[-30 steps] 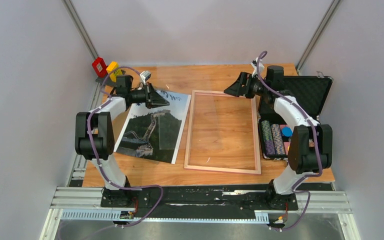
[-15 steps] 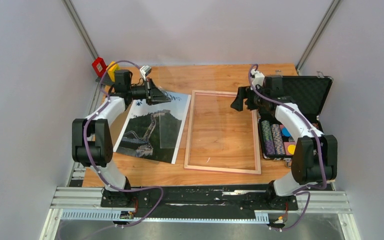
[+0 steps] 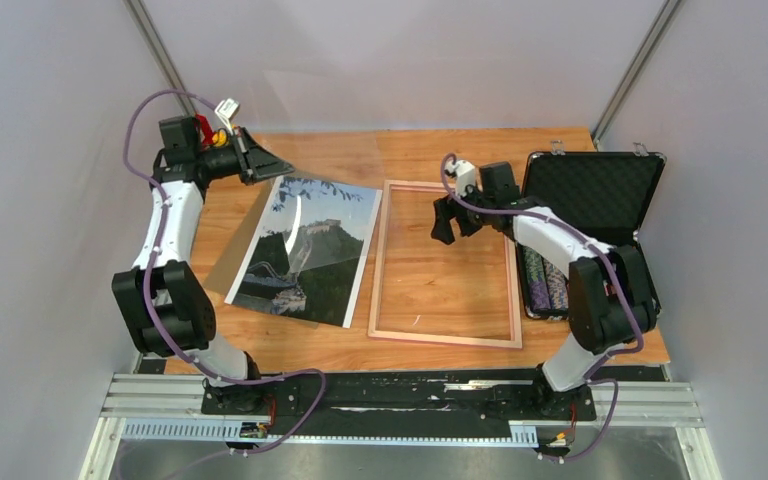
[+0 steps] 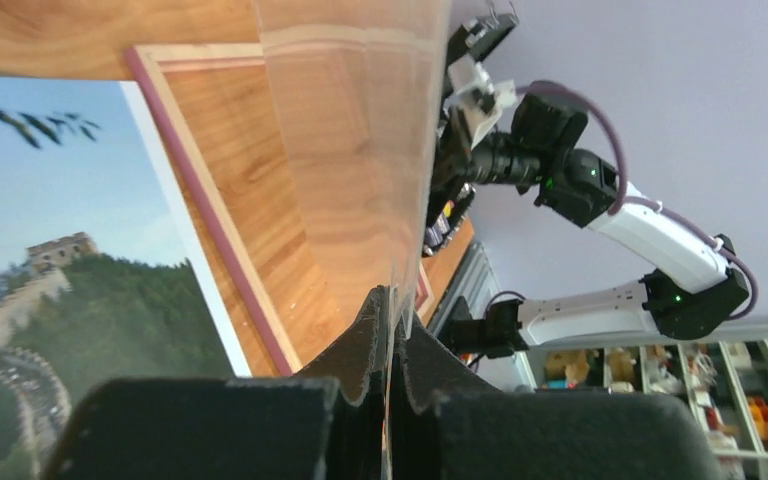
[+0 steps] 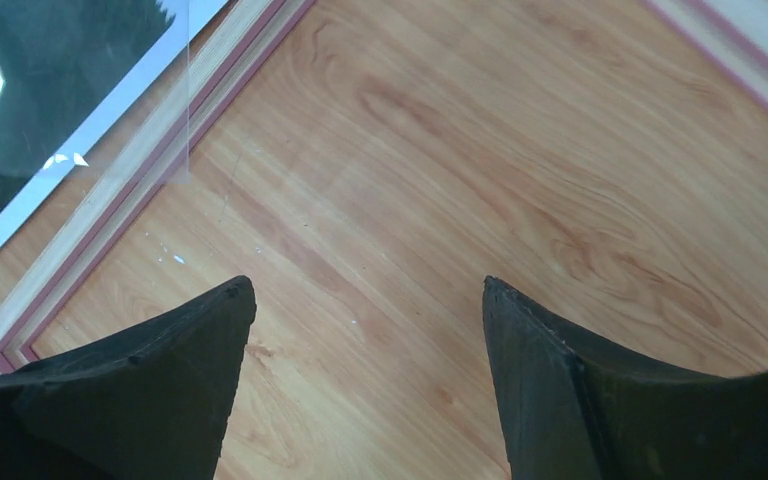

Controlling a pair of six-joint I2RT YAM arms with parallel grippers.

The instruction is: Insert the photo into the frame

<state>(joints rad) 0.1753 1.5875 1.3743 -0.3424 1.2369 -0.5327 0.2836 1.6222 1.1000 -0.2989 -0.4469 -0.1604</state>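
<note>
Where the photo (image 3: 305,250) lay, it was flat on the wooden table (image 3: 440,150), just left of the frame (image 3: 445,340), face up and outside the border. It was a glossy rectangular print with a thin white margin, showing a stone wall over dark green hills under pale sky. The frame was a thin-bordered rectangle lying flat, pale wood on its upper face with a pink strip along the inner edge; wood grain of the table showed through its opening.

Left of the frame and raised above the photo's far corner, the left gripper (image 4: 392,300) had its serrated black fingers pressed together on the edge of a thin clear sheet (image 4: 360,150). The sheet was rigid, transparent and reflective; whether its lower edge touched the photo could not be determined.

Above the frame's opening, near its far right part, the right gripper (image 5: 365,285) hung with its smooth black fingers (image 5: 210,330) spread wide and nothing between them.

Just right of the frame stood a black case (image 3: 600,190), lid open, lined with dimpled foam.
</note>
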